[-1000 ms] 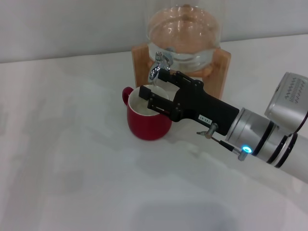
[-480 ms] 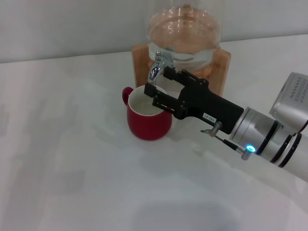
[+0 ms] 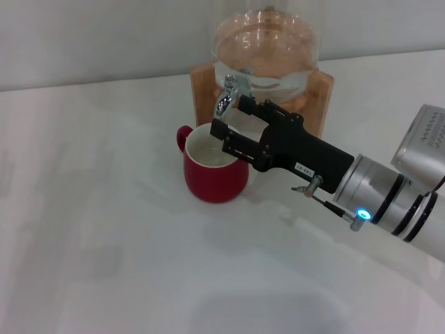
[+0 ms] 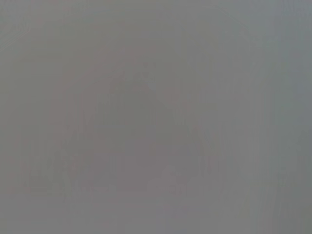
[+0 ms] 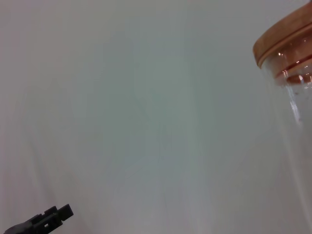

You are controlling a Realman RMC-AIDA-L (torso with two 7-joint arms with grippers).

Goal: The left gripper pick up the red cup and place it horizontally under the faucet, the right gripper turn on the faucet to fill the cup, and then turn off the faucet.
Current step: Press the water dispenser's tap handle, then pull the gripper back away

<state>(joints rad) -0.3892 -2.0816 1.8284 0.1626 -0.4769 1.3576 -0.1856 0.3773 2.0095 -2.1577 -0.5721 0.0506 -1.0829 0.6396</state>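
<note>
the red cup (image 3: 215,169) stands upright on the white table (image 3: 104,229), directly under the faucet (image 3: 228,97), its cream inside facing up and its small loop handle turned toward the robot's left. the faucet's chrome spout curves down over the cup's mouth; it sticks out of the clear glass jar (image 3: 266,52), which sits in a wooden stand (image 3: 320,97) at the back of the table, just behind the cup. the right pincer (image 3: 233,124) reaches in from the robot's right at a slant, its long black body with the small white label crossing in front of the stand and hiding part of the cup's far rim. its two black fingers (image 3: 221,130) are spread apart, one near the faucet's base and the other low over the cup's rim, and nothing is held between them; whether the upper one touches the faucet cannot be told. behind the black body the silver ringed wrist shows a blue light, and the arm runs off toward the robot's right. the right wrist view shows only a pale surface, the jar's side with its wooden lid (image 5: 285,36) at one edge, and a small black fingertip in a corner. the left pincer does not show in the head view, and the left wrist view is a plain grey field with nothing to make out.
</note>
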